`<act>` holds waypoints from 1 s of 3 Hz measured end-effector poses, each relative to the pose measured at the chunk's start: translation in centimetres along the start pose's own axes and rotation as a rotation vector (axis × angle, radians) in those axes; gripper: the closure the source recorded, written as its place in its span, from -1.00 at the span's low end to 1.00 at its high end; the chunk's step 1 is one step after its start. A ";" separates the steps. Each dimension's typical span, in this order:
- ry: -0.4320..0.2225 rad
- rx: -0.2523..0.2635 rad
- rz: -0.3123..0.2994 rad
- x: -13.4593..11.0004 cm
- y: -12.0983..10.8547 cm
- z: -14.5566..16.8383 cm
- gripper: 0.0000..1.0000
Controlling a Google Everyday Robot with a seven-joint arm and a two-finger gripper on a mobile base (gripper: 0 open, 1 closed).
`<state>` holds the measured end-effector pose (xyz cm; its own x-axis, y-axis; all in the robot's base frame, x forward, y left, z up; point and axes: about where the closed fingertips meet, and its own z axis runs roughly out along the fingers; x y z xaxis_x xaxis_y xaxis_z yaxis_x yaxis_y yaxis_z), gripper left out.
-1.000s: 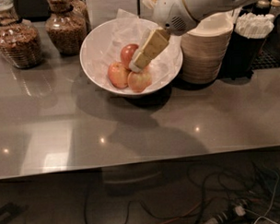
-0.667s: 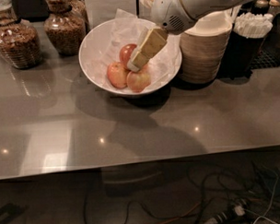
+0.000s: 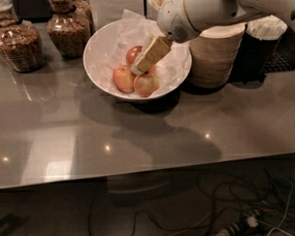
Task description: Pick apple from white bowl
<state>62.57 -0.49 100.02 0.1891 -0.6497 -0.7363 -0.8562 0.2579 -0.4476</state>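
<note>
- In front of the white bowl (image 3: pixel 95 68), nearest the camera, runs the grey counter (image 3: pixel 138 139), with cables (image 3: pixel 228 219) on the floor below its edge.
- In the near half of the bowl, on its crinkled paper, two paler apples (image 3: pixel 123 78) sit side by side, touching.
- Over the bowl's middle, the gripper (image 3: pixel 137 69) slants down from the upper right. Its tip is still several centimetres above the fruit. Whether it is apart or closed cannot be told.
- In the bowl's far half sits the apple (image 3: pixel 131 54), deep red, just behind the tip and slightly to the view's left, partly hidden by it. Being round, it offers no preferred axis. The tip probably needs to shift back and leftward to straddle it rather than the paler fruit.
- Beside the bowl on the view's right stand stacked paper bowls (image 3: pixel 216 59). Behind it on the left stand jars (image 3: pixel 67 30).
</note>
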 end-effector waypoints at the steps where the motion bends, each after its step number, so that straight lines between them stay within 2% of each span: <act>1: -0.036 0.026 0.022 1.1 -1.0 2.3 -1.00; 2: -0.061 0.023 0.075 2.4 -0.8 4.4 -1.00; 3: -0.067 0.018 0.133 3.8 -0.2 5.8 -0.80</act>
<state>66.27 1.09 94.39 0.1063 -0.5599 -0.8217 -0.8672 0.3522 -0.3522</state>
